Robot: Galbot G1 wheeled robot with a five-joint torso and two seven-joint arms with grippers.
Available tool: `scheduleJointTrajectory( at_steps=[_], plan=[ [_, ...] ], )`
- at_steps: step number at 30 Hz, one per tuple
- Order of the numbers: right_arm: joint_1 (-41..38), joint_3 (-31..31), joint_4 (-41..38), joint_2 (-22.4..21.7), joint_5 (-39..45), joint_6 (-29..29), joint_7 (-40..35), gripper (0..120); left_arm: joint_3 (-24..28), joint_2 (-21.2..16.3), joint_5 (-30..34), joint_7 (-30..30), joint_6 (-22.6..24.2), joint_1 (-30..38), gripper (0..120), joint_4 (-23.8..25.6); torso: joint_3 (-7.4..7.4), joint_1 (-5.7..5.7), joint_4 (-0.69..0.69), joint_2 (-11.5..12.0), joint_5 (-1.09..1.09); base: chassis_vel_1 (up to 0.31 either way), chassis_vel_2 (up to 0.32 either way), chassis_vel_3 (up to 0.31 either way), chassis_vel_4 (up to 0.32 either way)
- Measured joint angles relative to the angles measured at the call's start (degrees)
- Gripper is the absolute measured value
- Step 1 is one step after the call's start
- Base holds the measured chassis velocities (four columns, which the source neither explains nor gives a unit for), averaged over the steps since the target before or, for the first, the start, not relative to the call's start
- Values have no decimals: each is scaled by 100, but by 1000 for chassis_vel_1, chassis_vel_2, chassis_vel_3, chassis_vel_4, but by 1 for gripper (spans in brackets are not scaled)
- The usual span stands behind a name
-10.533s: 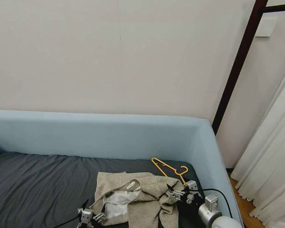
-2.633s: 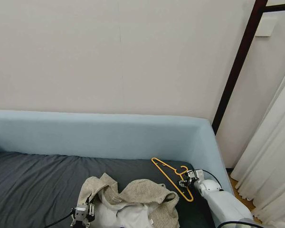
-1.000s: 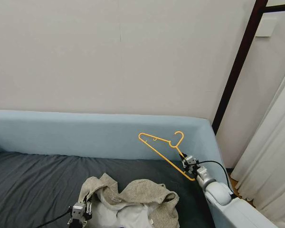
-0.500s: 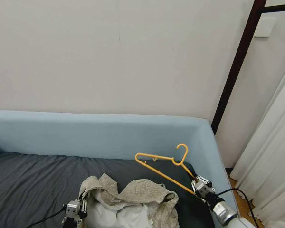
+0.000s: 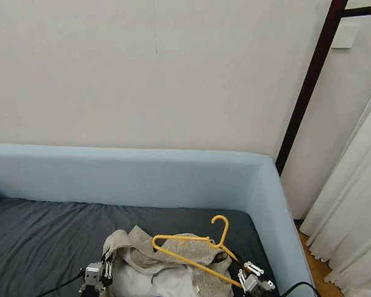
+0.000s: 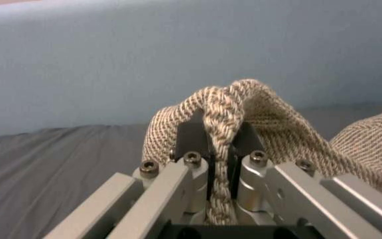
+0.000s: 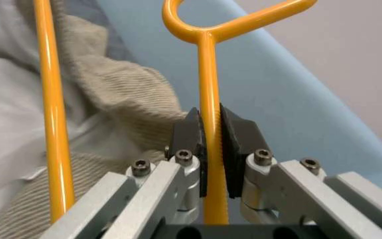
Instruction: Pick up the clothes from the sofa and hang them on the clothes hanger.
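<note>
item: beige knit sweater (image 5: 188,250) with a white inner layer (image 5: 167,279), lying bunched on the dark grey seat cover (image 5: 43,235) of the pale blue sofa (image 5: 142,176), toward the sofa's right end and at the seat's front edge.

item: orange hanger (image 5: 182,237), lifted off the sofa seat and tilted, hook uppermost, its bars crossing above the sweater; it stands short of the sofa's backrest.

tool: left gripper (image 5: 94,275), low over the sofa seat at the sweater's left edge. in the left wrist view (image 6: 219,144) the pads are pressed together on a raised fold of the sweater (image 6: 257,109), with the sofa backrest (image 6: 177,50) behind.

tool: right gripper (image 5: 250,281), at the front of the sofa seat near the right arm of the sofa. in the right wrist view (image 7: 210,134) the black pads pinch one of the hanger's sloping shoulder bars, with the sweater (image 7: 111,99) beneath and the sofa's blue side (image 7: 277,89) beyond.
</note>
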State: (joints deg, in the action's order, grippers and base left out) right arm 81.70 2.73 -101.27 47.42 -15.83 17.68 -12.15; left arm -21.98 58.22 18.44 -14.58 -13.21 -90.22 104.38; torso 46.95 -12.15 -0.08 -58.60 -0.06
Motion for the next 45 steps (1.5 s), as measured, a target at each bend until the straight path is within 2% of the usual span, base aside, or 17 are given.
scheduleJointTrajectory(
  at_steps=[8,20,32,38,45],
  plan=[
    [-437,-647,338,320,-348,-13,-25,6,22,-81,5,-43,44,-105,1,197,0,0,1,1,0,0,0,0,0],
    [-1222,-1500,720,757,-307,-306,-226,6,159,-175,-23,-102,154,-318,1,538,1,0,1,1,0,0,0,0,0],
    [-1480,-1565,973,1339,124,-740,-563,6,463,-28,-196,-103,102,-415,1,780,1,0,2,1,1,0,0,0,0],
    [-1497,-1594,1002,1450,-33,-764,-592,6,804,-101,-208,-21,73,-2,1,823,1,0,0,1,1,0,0,0,0],
    [-1683,-1694,1101,1502,-84,-791,-597,6,1222,-428,-152,163,82,549,1,798,1,-1,0,1,1,0,0,0,0]
  ],
)
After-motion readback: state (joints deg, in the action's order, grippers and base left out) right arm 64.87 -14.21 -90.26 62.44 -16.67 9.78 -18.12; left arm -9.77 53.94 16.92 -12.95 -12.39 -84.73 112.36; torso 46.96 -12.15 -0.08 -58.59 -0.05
